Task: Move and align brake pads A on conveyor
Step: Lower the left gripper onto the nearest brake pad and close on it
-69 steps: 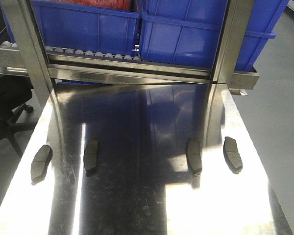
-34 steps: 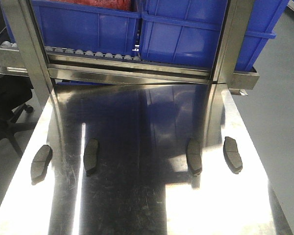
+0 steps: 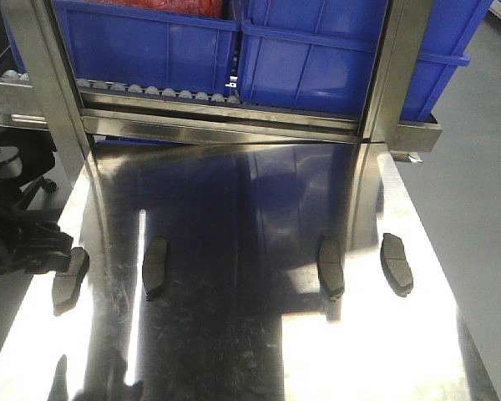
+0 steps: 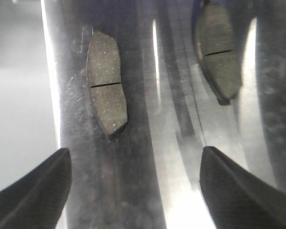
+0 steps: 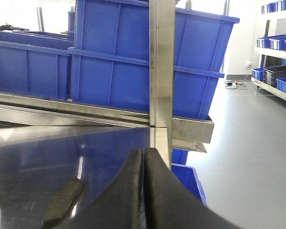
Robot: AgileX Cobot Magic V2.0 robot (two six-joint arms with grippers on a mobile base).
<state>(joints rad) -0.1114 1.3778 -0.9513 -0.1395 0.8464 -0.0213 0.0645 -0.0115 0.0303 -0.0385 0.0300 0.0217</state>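
Four dark grey brake pads A lie in a row on the shiny steel table [image 3: 234,351]: one at the far left [image 3: 67,286], one left of centre [image 3: 155,266], and two on the right [image 3: 331,267] [image 3: 397,263]. My left arm [image 3: 21,246] hangs over the table's left edge, touching or overlapping the far-left pad. In the left wrist view my left gripper [image 4: 136,153] is open above the table, with one pad [image 4: 106,86] just ahead of it and another [image 4: 219,52] further right. My right gripper [image 5: 144,152] is shut on nothing, beside a pad [image 5: 64,195]. The conveyor is this steel table.
A steel roller rack with blue bins [image 3: 150,50] crosses the table's far end, with steel uprights at the left [image 3: 46,92] and right [image 3: 392,75]. Grey floor drops away on both sides of the table. A blue bin [image 5: 187,176] sits low beyond the right edge.
My left arm has come into the front view from the left and now reaches the far-left pad. All four pads lie where they were.
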